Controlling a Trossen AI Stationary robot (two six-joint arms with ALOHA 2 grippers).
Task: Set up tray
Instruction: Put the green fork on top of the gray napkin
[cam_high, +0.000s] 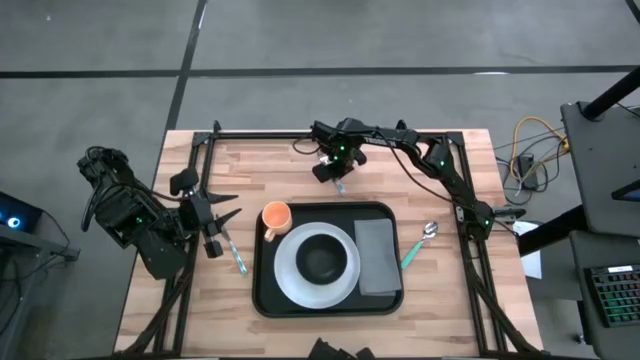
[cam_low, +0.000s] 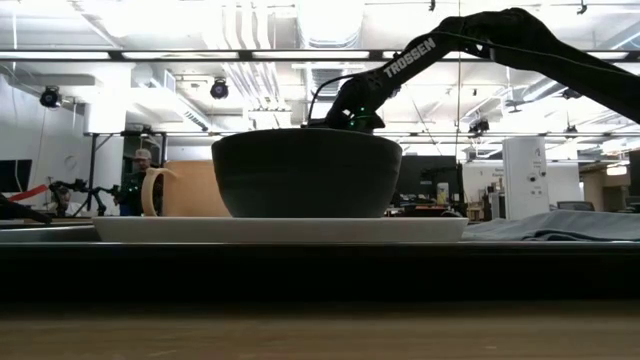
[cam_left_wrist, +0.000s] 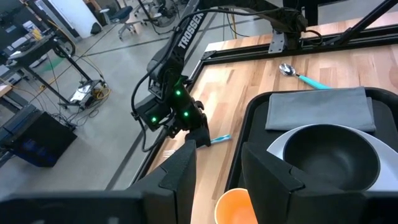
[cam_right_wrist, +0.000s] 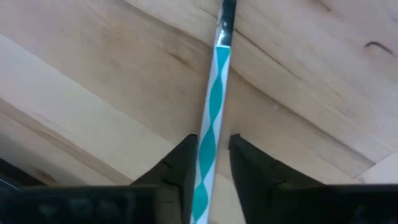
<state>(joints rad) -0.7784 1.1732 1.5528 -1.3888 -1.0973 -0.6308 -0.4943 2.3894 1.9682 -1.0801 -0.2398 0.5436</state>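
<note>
- tray sits on the bench toward the near edge, about mid-width, long side along the bench
- white plate inside the tray, left-centre, black bowl on it
- orange cup in the tray's far-left corner, just beside the plate rim
- grey napkin folded flat along the tray's right side, next to the plate
- spoon with a teal handle lies on the bench just off the tray's right edge, bowl end toward the far side
- right gripper is at the bench's far edge near the middle, low over the wood; fingers close on both sides of a teal-and-white handled utensil, not yet pinching its handle
- in the left wrist view the same utensil shows beside the tray's far edge
- left gripper near the bench's left edge, just left of the tray, fingers spread with nothing between them
- another teal-handled utensil lies on the bench just by the left gripper, left of the tray; its head can't be made out
- low view: bowl on plate in front, cup behind, right arm reaching down behind them
</note>
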